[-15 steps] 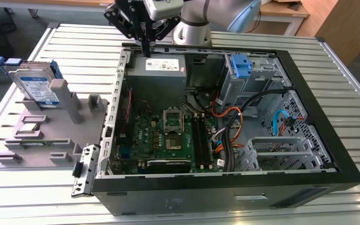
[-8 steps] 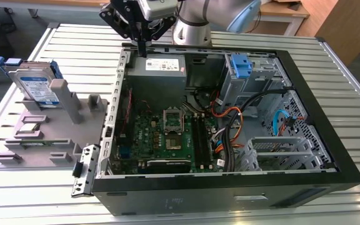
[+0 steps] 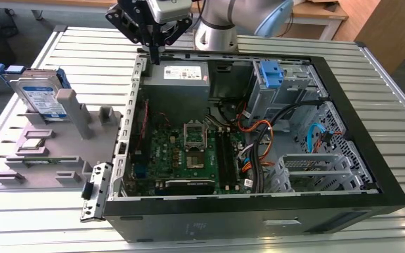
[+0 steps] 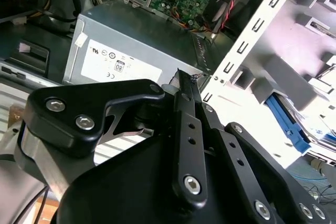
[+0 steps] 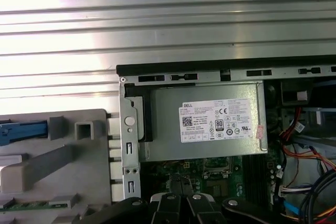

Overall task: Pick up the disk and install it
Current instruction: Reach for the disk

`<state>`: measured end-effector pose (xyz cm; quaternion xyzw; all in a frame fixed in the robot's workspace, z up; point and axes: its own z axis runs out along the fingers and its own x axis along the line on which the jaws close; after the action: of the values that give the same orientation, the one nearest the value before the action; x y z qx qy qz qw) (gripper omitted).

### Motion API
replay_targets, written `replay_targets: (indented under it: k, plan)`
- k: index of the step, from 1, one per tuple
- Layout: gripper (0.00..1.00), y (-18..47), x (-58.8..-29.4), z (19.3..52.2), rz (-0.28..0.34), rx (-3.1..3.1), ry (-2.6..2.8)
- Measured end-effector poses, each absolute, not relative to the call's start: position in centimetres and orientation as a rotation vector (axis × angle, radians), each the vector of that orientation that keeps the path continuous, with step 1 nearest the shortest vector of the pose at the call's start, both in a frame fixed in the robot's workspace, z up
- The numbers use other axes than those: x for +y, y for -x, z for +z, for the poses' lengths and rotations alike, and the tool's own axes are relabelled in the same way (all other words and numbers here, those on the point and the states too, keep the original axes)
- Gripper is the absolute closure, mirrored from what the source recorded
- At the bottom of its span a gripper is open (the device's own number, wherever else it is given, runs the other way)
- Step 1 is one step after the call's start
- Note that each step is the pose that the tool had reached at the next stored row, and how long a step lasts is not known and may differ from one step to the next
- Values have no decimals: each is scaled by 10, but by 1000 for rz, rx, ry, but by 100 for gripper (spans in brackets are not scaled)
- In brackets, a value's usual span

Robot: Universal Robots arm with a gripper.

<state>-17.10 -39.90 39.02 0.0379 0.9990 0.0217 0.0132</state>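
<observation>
The disk [image 3: 39, 98] stands on edge in a slot of the grey holder [image 3: 55, 158] at the exterior view's left, a silver-grey drive with a blue-and-white label and blue side rails. One of its blue rails [image 4: 287, 123] also shows in the second wrist view. My gripper [image 3: 154, 57] hangs over the back wall of the open computer case [image 3: 371, 158], just above the grey power-supply box [image 3: 177, 79]. It is well apart from the disk. Its black fingers [image 4: 185, 93] lie close together with nothing between them.
Inside the case lie a green motherboard [image 3: 188, 153], cable bundles [image 3: 259, 142] and a drive cage with a bare blue bracket [image 3: 271, 74]. The grey holder also carries smaller parts [image 3: 30, 142]. Everything rests on a slatted metal table [image 3: 83, 47].
</observation>
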Motion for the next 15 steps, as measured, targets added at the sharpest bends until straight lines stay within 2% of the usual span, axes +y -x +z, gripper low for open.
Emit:
replay_targets:
  k: [15]
  plan:
    - [89, 188, -399, 389, 68, 3112, -118]
